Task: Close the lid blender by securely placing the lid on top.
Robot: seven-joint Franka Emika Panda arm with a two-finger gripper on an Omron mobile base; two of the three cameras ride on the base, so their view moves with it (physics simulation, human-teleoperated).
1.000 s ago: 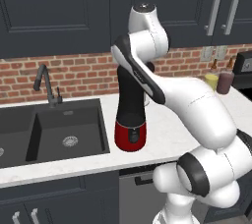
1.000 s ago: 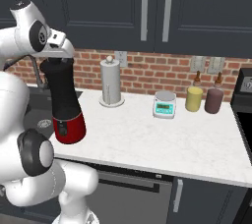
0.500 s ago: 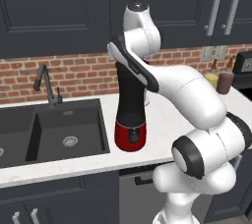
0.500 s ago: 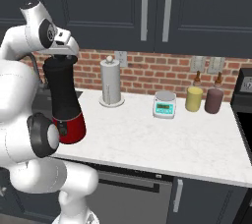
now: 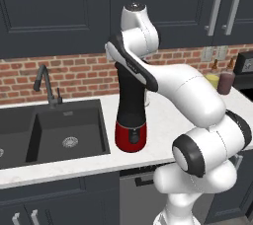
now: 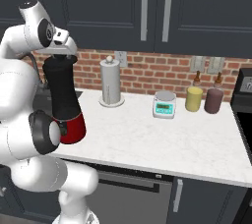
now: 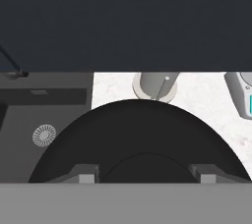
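One blender (image 5: 130, 120), one lid (image 7: 142, 144) right under the pincer (image 7: 145, 173), fingers spread wide. Two canisters (image 6: 194, 98), one scale (image 6: 164, 104). White marble tabletop (image 6: 162, 137), brick wall, dark cabinets.

light: even, soft, no clear source
shadows: faint on desk (image 6: 162, 139), none hard
glare: small sheen on blender (image 5: 130, 120) red base
focus: sharp throughout, no blur, no edge distortion
dark cabinets: panel outlines and handles still clear
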